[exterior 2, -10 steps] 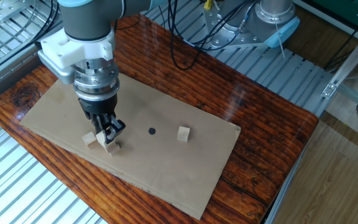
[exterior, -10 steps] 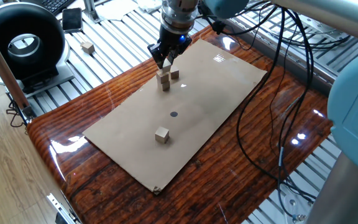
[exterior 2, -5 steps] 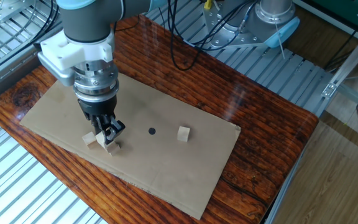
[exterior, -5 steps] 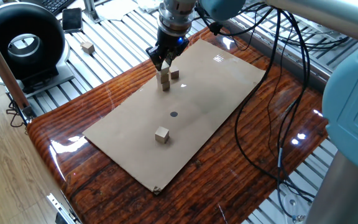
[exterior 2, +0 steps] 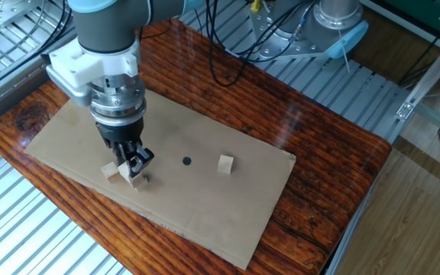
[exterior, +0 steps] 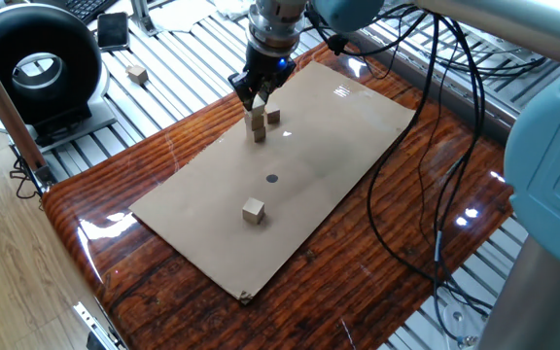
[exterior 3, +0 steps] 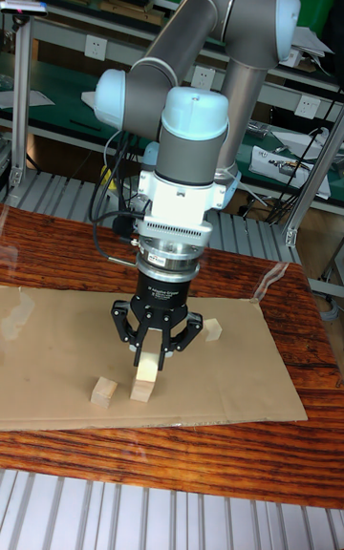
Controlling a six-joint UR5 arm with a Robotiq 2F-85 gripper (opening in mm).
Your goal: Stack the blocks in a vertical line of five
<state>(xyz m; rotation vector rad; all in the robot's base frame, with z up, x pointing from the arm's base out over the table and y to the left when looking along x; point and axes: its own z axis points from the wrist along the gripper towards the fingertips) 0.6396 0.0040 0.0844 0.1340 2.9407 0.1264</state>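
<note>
My gripper (exterior: 259,97) (exterior 2: 135,163) (exterior 3: 151,338) hangs over the far end of the cardboard sheet (exterior: 338,146), shut on a tan block (exterior 3: 146,346). That block sits atop a short column of blocks (exterior: 258,128) (exterior 2: 137,181) (exterior 3: 142,380), which looks three high with it. Another block (exterior: 273,116) (exterior 2: 110,169) (exterior 3: 103,391) lies just beside the column on the sheet. A single block (exterior: 253,211) (exterior 2: 225,163) (exterior 3: 212,327) rests apart, past the black dot (exterior: 271,178). In the other fixed view the fingers hide the column's upper part.
One more small tan cube (exterior: 138,73) lies off the sheet on the slatted metal bench, near a black ring-shaped device (exterior: 37,68). Black cables (exterior: 436,146) hang over the wooden table's right side. The arm's large blue body (exterior: 552,175) fills the right edge.
The gripper with its block has shifted very slightly down over the column since a second ago. Nothing has moved in the last half second.
</note>
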